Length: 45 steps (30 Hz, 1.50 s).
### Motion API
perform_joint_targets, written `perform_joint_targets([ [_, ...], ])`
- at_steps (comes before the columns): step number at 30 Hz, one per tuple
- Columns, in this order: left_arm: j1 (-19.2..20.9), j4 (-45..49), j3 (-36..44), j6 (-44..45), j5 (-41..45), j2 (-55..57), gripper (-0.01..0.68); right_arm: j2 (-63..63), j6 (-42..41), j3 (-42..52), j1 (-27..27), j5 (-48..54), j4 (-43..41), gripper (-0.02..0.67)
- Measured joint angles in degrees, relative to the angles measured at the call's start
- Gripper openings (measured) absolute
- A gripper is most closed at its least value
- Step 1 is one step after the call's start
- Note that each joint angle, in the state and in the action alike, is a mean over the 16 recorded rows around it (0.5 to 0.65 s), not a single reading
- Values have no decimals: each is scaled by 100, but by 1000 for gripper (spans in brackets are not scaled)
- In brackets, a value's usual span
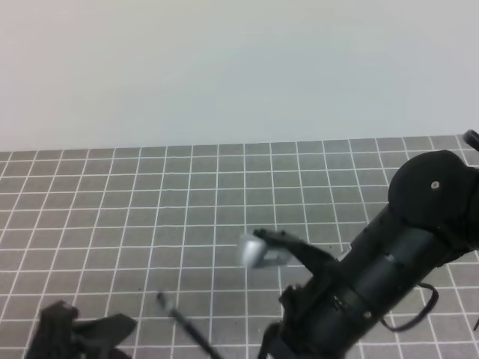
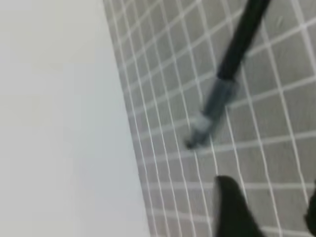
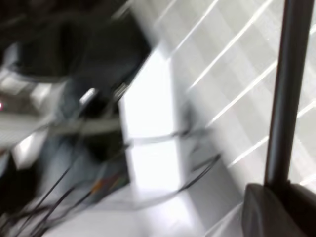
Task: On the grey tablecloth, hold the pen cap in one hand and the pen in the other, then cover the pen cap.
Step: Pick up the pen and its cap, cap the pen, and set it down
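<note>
We read the pen (image 1: 187, 325) as held up off the grey tablecloth (image 1: 187, 217) at a slant, silvery tip pointing up-left toward the left side, likely so a cap can be slid over that end. In the right wrist view the right gripper's pad (image 3: 276, 210) sits at the base of the black barrel and the shaft rises straight out of it, so we call the right gripper (image 3: 284, 195) clamped on the pen. In the left wrist view the tip hangs above the grid, up and a bit left of the one dark left fingertip (image 2: 232, 207), apart from it, not between the fingers. The left gripper (image 1: 78, 333) sits low at the bottom left of the high view, close to the pen's tip; we can't tell how wide its fingers stand. We can't find the pen cap in any view; whether the left fingers hold it is unclear.
</note>
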Motion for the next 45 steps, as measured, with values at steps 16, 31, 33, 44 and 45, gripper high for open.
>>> perform_joint_targets([
  [16,6,905,-124,-4167,202,-18,5,499,1676,6,-336,-2370,-1375,-4],
  [31,4,1095,-274,-5345,213,-18,1,1280,2574,9,-597,-3115,-1464,-4],
  [33,6,1125,-275,-5347,209,-18,1,1343,2635,8,-597,-3138,-1442,-3],
  [44,2,1220,-274,-5358,179,-18,0,1611,2706,-1,-605,-2990,-1322,87],
  [45,2,1226,-274,-5361,179,-18,0,1621,2707,-4,-606,-2982,-1307,107],
])
